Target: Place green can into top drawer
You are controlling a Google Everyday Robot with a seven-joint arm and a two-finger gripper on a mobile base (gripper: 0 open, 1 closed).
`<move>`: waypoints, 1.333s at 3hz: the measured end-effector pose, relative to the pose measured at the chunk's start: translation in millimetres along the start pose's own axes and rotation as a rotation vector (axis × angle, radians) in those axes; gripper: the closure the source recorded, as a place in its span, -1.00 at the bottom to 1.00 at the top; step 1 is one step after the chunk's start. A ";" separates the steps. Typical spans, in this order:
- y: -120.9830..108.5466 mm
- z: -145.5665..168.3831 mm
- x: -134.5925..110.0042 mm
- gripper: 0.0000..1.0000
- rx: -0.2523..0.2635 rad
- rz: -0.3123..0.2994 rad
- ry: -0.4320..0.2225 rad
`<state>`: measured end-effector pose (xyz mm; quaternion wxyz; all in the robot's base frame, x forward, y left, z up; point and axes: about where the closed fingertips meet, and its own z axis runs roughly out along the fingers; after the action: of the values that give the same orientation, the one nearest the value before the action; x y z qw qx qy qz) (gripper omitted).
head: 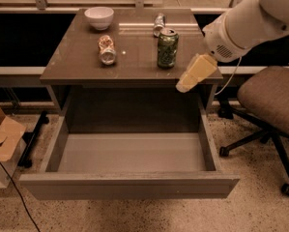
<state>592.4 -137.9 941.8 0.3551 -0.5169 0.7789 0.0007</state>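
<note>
The green can [167, 48] stands upright on the brown table [81, 62], right of its middle. The top drawer [129, 185] is pulled fully open below the table and shows a bare grey floor. My gripper [196, 73] hangs from the white arm [250, 21] over the table's right front corner. It is a little right of and nearer than the green can, apart from it, and holds nothing.
A tan-orange patterned can [106, 50] lies on its side left of the middle. A small silver can [158, 24] lies behind the green can. A white bowl [99, 18] sits at the back left. An office chair [269, 105] stands to the right, a cardboard box [1, 134] to the left.
</note>
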 end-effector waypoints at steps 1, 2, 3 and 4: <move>-8.6 19.9 -11.3 -1.00 -0.017 0.033 -0.042; -13.5 28.0 -16.9 -1.00 -0.026 0.055 -0.067; -24.5 45.5 -29.7 -1.00 -0.060 0.064 -0.110; -31.9 56.2 -37.9 -1.00 -0.077 0.066 -0.130</move>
<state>657.3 -101.6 932.4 0.3845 -0.5032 0.7702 0.0757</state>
